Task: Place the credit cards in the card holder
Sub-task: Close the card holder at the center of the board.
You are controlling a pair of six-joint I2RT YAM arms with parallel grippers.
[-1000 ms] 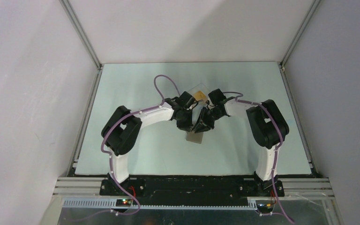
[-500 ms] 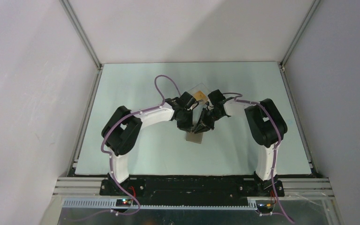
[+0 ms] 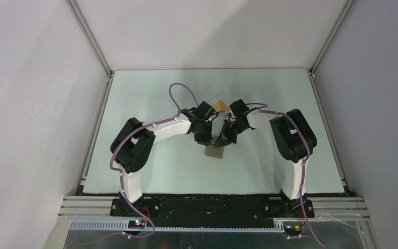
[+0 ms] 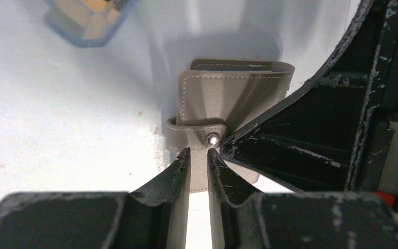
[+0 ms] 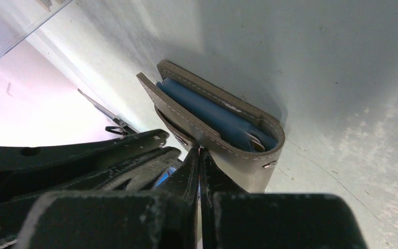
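card holder (image 4: 223, 98): flat grey-taupe leather-like fold, pale stitching along the edges, rounded at the spine. a narrow strap (image 4: 186, 136) wraps one edge and ends at a small shiny metal snap (image 4: 213, 138). in the right wrist view the two covers gape a little and a smooth blue lining (image 5: 212, 116) shows in the gap. it sits mid-table (image 3: 150, 93), where both arms meet, on a pale, matte, slightly scuffed surface.

left gripper (image 4: 198, 154): black, scratched plastic fingers, tapered. they stand a narrow slit apart with the tips right at the strap's lower edge, and taupe leather shows in the slit. cannot tell whether they pinch it or only hover over it.

right gripper (image 5: 198, 155): fingers pressed flat together, no gap, with the tips against the holder's outer cover near the strap. nothing visible between them.

around: clear plastic box (image 4: 90, 15) just beyond the holder, with blurred, glossy walls. orange-gold credit cards (image 3: 219, 105) lie inside it.

in the way: from above, both wrists crowd over the holder and only its near corner shows. in the left wrist view the right gripper's dark body covers the holder's right side.
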